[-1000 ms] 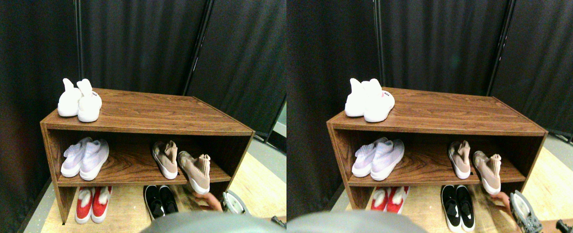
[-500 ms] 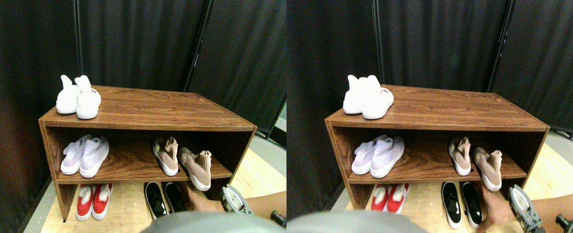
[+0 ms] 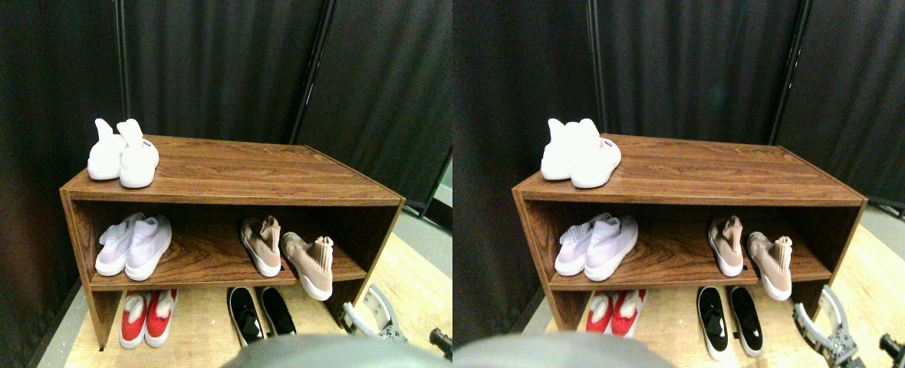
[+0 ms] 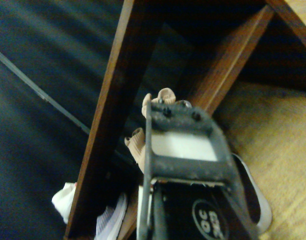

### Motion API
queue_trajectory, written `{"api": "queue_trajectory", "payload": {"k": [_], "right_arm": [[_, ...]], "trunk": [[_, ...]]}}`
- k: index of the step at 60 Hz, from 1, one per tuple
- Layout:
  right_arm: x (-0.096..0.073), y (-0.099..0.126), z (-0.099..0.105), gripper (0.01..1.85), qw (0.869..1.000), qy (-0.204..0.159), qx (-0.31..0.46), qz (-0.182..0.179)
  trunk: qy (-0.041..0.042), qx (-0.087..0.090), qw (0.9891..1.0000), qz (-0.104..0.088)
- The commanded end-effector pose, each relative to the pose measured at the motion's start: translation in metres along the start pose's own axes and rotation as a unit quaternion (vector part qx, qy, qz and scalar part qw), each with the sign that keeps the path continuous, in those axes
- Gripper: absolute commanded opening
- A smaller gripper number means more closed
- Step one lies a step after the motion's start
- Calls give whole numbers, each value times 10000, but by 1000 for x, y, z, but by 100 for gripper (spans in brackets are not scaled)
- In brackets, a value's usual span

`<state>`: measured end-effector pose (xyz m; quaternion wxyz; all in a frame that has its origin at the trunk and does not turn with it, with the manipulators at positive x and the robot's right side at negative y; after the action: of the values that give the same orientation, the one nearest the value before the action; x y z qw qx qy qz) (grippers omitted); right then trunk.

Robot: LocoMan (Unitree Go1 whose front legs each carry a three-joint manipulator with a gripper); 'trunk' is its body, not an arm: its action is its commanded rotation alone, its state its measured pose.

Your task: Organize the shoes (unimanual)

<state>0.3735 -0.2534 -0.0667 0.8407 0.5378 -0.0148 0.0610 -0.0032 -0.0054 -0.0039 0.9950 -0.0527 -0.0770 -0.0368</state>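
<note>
Since the right-hand dusty-pink shoe (image 3: 310, 264) sits askew on the middle shelf (image 3: 199, 268), toe hanging over the shelf's front edge and splayed away from its mate (image 3: 262, 245), it looks like the item to straighten. The mate lies just beside it, further in and closer to square. Other pairs look tidy: lavender pair (image 3: 134, 245) at the shelf's far side, white pair (image 3: 123, 157) on the top board (image 3: 253, 176), red pair (image 3: 146, 318) and black slip-ons (image 3: 261, 313) on the floor (image 3: 414, 276) below. The tool (image 3: 368, 318) hangs low near the rack's right upright, below and apart from the pink shoe; cannot tell whether it is released or clenched. Wrist view shows pink knit cuffs (image 4: 160, 100) just beyond the jaw frame. Judgement: rise to shelf level, approach from the front, take the overhanging shoe near the heel or cuff, turn it parallel to its mate and slide it inward. Risk: a push on the toe could tip it off the edge
</note>
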Motion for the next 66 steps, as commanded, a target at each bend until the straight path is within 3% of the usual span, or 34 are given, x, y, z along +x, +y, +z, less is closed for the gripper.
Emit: {"api": "queue_trajectory", "payload": {"k": [1,14,30,37,50,66], "right_arm": [[3,9,-5,165,9995,-59,202,246],[11,6,-10,175,9968,-451,666,18],[33,1,-15,174,9945,-389,947,-228],[42,-3,-19,165,9938,-361,1009,-302],[57,-12,-23,167,9914,-291,1183,-474],[82,-28,-29,162,9902,-263,1168,-718]], "trunk": [[84,-120,9999,23],[108,-120,9999,47],[138,-118,9998,70],[165,-195,9995,169],[178,-298,9989,308],[153,-368,9982,441]]}}
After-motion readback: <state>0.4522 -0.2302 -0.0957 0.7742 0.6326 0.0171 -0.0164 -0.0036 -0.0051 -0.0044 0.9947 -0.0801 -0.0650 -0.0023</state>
